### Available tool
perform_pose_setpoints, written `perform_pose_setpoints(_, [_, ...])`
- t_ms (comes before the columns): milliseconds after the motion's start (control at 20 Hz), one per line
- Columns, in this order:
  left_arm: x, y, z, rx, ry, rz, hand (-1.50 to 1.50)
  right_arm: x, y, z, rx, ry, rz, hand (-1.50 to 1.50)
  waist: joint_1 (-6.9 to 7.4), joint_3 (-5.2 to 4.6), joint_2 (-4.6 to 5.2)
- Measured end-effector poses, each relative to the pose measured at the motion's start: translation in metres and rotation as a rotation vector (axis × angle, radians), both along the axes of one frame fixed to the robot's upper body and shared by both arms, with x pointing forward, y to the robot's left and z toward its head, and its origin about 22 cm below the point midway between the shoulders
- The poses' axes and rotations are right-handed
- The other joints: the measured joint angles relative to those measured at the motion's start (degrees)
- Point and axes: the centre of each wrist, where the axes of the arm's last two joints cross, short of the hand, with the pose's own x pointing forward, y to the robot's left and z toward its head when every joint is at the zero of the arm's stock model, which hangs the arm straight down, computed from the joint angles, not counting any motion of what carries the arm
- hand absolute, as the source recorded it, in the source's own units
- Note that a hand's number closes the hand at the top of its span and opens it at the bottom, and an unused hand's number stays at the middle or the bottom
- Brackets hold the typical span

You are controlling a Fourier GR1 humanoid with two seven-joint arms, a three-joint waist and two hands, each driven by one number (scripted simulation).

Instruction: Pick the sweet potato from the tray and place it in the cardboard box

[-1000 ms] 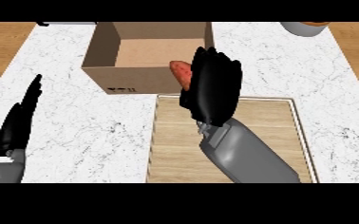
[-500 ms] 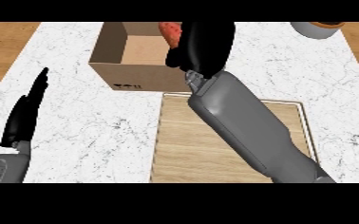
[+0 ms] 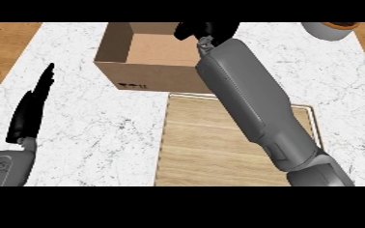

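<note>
**Mia:** Where is the right hand (image 3: 208,30)?

**Ben:** Way up at the top; the long grey arm goes over the wooden tray (image 3: 206,145) and the hand sits over the back of the cardboard box (image 3: 146,65); only a bit of black shows, so I cannot tell if its fingers are curled or straight.

**Mia:** And the sweet potato?

**Ben:** I cannot see it; it may be under that hand, but I cannot tell; the part of the tray that shows is just bare wood.

**Mia:** What about the other hand?

**Ben:** The left hand (image 3: 32,108) is by the left edge, over the white counter (image 3: 107,121); its fingers are straight and point up, with nothing in them; it is well apart from the box.

**Mia:** Anything else?

**Ben:** A grey bowl (image 3: 328,30) peeks in at the top right corner; the box is open on top and sits just behind the tray.
</note>
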Motion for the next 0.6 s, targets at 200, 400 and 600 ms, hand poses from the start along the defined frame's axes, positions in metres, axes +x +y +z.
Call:
perform_pose_setpoints(200, [0.003,-0.001,0.003,0.006,-0.007,-0.012,0.00,0.020,-0.008,-0.014,0.030,0.039,-0.048,1.50,0.67,-0.02,0.37])
perform_pose_setpoints(400, [0.004,-0.004,0.002,0.003,-0.009,-0.021,0.00,0.032,-0.015,-0.025,0.078,0.074,-0.120,-1.50,1.14,-0.02,0.64])
perform_pose_setpoints(600, [0.004,-0.004,0.003,0.005,-0.013,-0.035,0.00,0.039,-0.028,-0.042,0.179,0.108,-0.172,-1.50,1.93,0.02,0.92])
